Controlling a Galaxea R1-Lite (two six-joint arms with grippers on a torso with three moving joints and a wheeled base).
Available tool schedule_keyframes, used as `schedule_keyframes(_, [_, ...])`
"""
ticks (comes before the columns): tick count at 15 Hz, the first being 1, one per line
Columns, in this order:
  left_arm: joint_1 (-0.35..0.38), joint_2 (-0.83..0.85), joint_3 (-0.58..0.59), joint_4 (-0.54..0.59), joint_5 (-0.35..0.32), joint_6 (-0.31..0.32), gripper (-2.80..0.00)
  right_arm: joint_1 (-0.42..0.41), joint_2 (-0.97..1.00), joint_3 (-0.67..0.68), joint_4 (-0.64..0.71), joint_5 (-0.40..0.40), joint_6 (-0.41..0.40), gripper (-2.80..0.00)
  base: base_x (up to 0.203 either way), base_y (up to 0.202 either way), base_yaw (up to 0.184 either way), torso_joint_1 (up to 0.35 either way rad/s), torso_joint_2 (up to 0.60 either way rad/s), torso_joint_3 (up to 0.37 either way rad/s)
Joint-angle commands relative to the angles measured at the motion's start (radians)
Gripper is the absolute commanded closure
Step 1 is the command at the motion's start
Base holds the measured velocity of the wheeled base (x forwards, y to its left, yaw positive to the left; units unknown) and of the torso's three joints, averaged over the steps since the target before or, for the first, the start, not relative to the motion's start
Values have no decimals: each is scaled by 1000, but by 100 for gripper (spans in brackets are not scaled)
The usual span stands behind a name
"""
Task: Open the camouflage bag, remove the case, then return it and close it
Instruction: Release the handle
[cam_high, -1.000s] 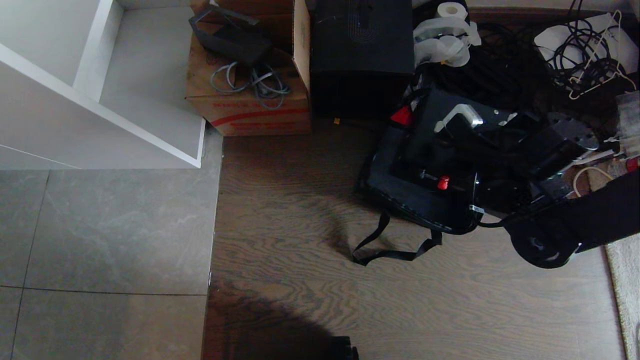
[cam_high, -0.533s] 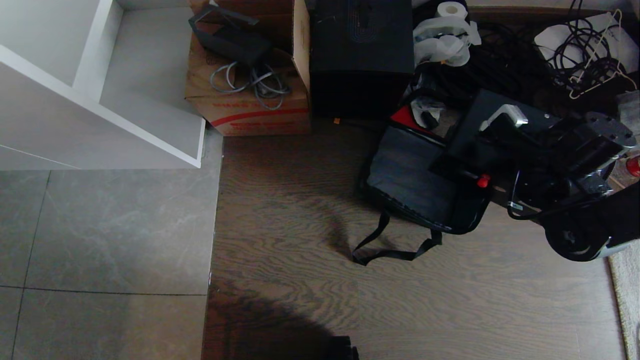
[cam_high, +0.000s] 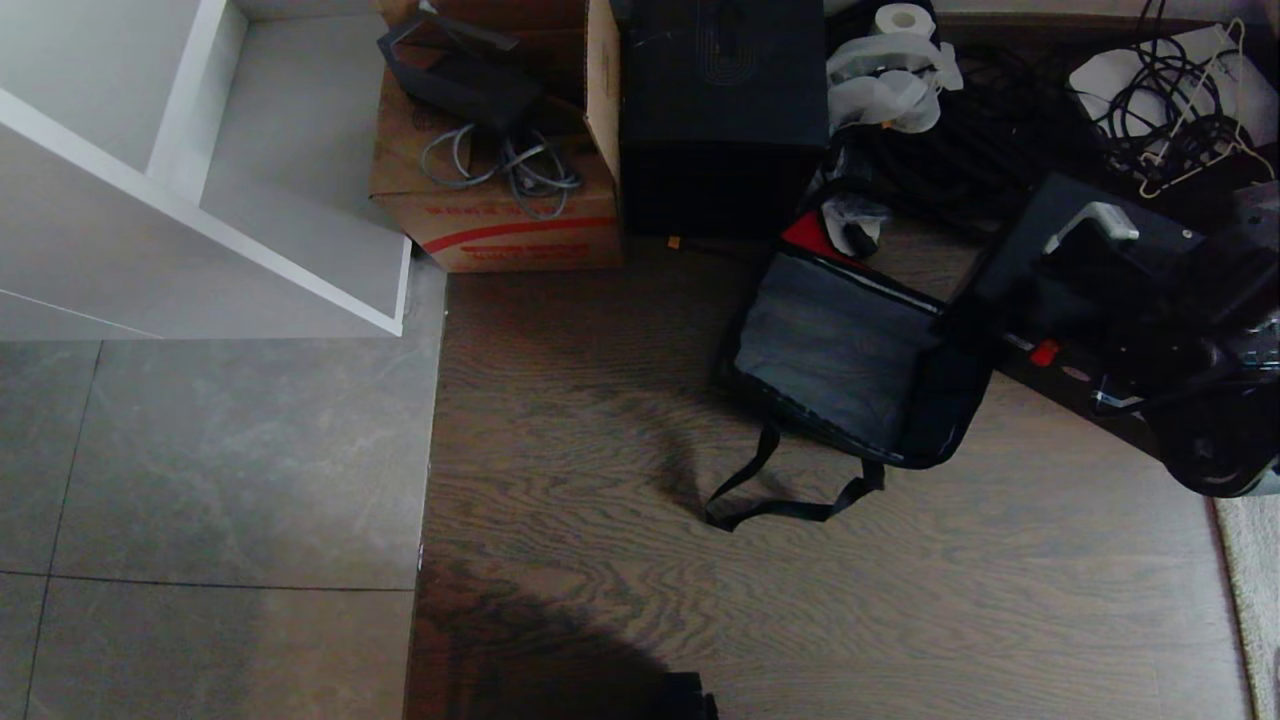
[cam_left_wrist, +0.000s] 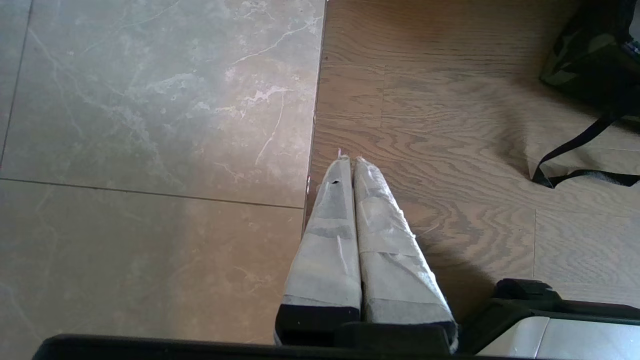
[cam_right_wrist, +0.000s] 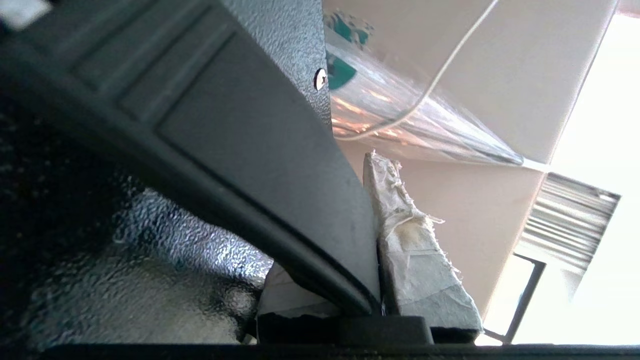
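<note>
My right pincer (cam_right_wrist: 370, 240) is clamped on the case (cam_high: 1090, 270) handle, right of the open camouflage bag (cam_high: 850, 360); left pincer (cam_left_wrist: 350, 165) together.

Case handle (cam_right_wrist: 210, 150) between end effector's fingers (cam_right_wrist: 420, 260)

Head view: from above, steeply down onto wood floor (cam_high: 600, 420) and camouflage bag (cam_high: 840, 360). Left wrist view: high over the floor, sharing wood floor (cam_left_wrist: 450, 125), bag corner (cam_left_wrist: 590, 55) and strap. Right wrist view: pressed against the case (cam_right_wrist: 225, 140), facing upward.
</note>
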Motion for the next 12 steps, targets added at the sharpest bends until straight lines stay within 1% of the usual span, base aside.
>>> schedule_keyframes(1, [0, 0, 11, 0, 0, -1, 0, -36, -26, -15, 14, -7, -8, 0, 0, 0, 0, 0, 0, 0])
schedule_keyframes(3, [0, 0, 9, 0, 0, -1, 0, -50, -36, -26, 43, -8, -7, 0, 0, 0, 0, 0, 0, 0])
schedule_keyframes(6, [0, 0, 10, 0, 1, 0, 0, -91, -19, -47, 40, -8, -7, 0, 0, 0, 0, 0, 0, 0])
schedule_keyframes(9, [0, 0, 11, 0, 0, 0, 0, -123, 32, -115, 40, -8, -8, 0, 0, 0, 0, 0, 0, 0])
schedule_keyframes(12, [0, 0, 11, 0, 0, -1, 0, -141, 128, -186, 35, -8, -7, 0, 0, 0, 0, 0, 0, 0])
